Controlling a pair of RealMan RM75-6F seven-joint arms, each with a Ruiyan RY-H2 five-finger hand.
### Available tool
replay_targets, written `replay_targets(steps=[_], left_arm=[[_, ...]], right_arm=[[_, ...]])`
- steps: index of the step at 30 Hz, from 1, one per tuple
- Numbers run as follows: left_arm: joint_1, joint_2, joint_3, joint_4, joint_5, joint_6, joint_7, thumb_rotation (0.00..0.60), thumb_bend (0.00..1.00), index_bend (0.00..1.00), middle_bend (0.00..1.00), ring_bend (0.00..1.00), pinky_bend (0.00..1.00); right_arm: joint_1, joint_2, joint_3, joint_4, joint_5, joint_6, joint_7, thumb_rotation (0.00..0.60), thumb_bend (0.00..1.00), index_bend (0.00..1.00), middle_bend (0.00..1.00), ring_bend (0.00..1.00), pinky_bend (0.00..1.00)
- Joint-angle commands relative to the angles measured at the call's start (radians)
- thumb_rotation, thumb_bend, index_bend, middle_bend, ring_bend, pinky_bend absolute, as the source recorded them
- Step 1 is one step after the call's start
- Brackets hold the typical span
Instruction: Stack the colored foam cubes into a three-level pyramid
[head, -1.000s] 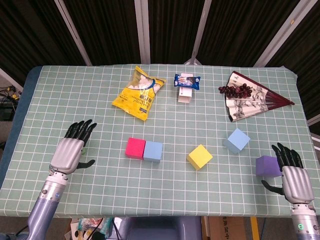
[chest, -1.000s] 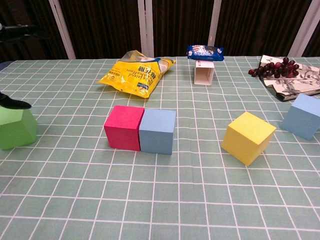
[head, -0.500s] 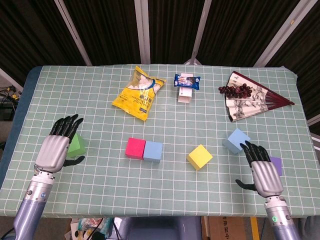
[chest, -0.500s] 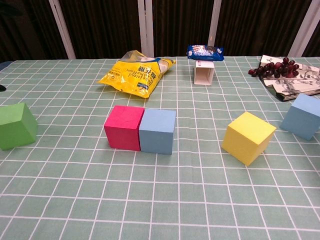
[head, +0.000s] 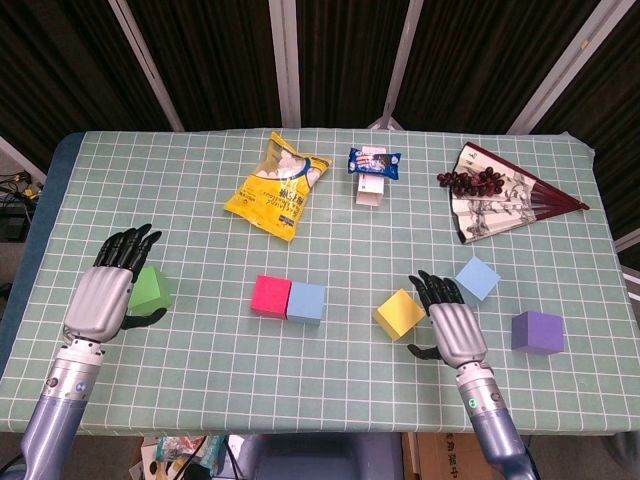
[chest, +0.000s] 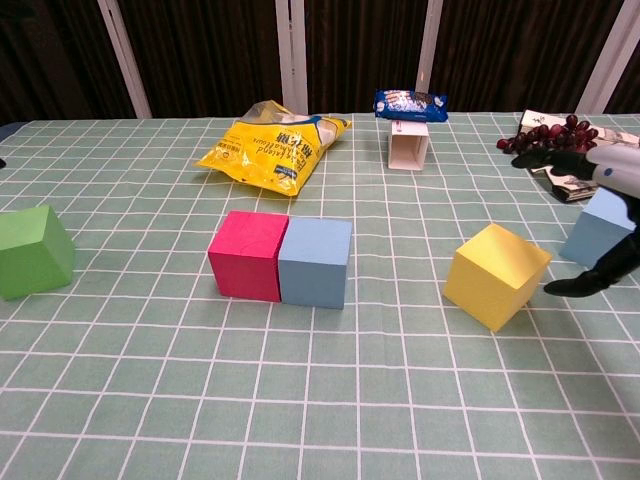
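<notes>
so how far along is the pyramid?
Early. Done: pink cube and a blue cube sit touching, a partial base. In hand: nothing; the right robot hand is open beside the yellow cube. Left: yellow, second blue cube, purple cube and green cube lie loose; no upper level.

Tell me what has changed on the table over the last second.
The right hand swept left from beside the purple cube to just right of the yellow cube, fingers spread, holding nothing. The left hand drew back left off the green cube, now uncovered. No cube moved; pink and blue still touch.
</notes>
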Motion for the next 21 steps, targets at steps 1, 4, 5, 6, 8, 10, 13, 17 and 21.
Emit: replay_targets(steps=[1, 4, 5, 6, 8, 10, 13, 17, 21], left_arm=[[0.005, 0.002, -0.008, 0.001, -0.001, -0.005, -0.002, 0.6, 0.11, 0.0, 0.0, 0.0, 0.0], [0.01, 0.003, -0.019, 0.003, -0.004, -0.012, -0.005, 0.6, 0.11, 0.0, 0.0, 0.0, 0.0], [0.011, 0.003, -0.021, 0.004, -0.006, -0.014, -0.005, 0.6, 0.11, 0.0, 0.0, 0.0, 0.0], [0.013, 0.001, -0.023, 0.006, -0.008, -0.018, -0.005, 0.6, 0.11, 0.0, 0.0, 0.0, 0.0], [0.015, -0.001, -0.028, 0.009, -0.012, -0.025, -0.004, 0.6, 0.11, 0.0, 0.0, 0.0, 0.0], [0.017, -0.004, -0.032, 0.011, -0.013, -0.03, -0.004, 0.6, 0.11, 0.0, 0.0, 0.0, 0.0], [0.021, -0.006, -0.04, 0.012, -0.013, -0.033, -0.004, 0.6, 0.11, 0.0, 0.0, 0.0, 0.0], [0.027, -0.006, -0.049, 0.013, -0.012, -0.038, -0.004, 0.6, 0.11, 0.0, 0.0, 0.0, 0.0], [0.031, -0.006, -0.053, 0.012, -0.011, -0.043, -0.003, 0.6, 0.11, 0.0, 0.0, 0.0, 0.0]], right_arm=[[0.032, -0.053, 0.017, 0.032, 0.046, 0.009, -0.033, 0.6, 0.17, 0.0, 0.0, 0.0, 0.0], [0.045, -0.088, 0.023, 0.042, 0.084, 0.019, -0.038, 0.6, 0.17, 0.0, 0.0, 0.0, 0.0], [0.048, -0.095, 0.024, 0.045, 0.088, 0.022, -0.039, 0.6, 0.17, 0.0, 0.0, 0.0, 0.0], [0.052, -0.108, 0.025, 0.049, 0.091, 0.027, -0.039, 0.6, 0.17, 0.0, 0.0, 0.0, 0.0], [0.06, -0.136, 0.027, 0.065, 0.093, 0.037, -0.036, 0.6, 0.17, 0.0, 0.0, 0.0, 0.0], [0.069, -0.16, 0.032, 0.085, 0.099, 0.044, -0.035, 0.6, 0.17, 0.0, 0.0, 0.0, 0.0], [0.082, -0.194, 0.04, 0.119, 0.118, 0.052, -0.038, 0.6, 0.17, 0.0, 0.0, 0.0, 0.0], [0.092, -0.222, 0.046, 0.15, 0.138, 0.064, -0.039, 0.6, 0.17, 0.0, 0.0, 0.0, 0.0], [0.096, -0.233, 0.05, 0.176, 0.152, 0.071, -0.038, 0.6, 0.17, 0.0, 0.0, 0.0, 0.0]])
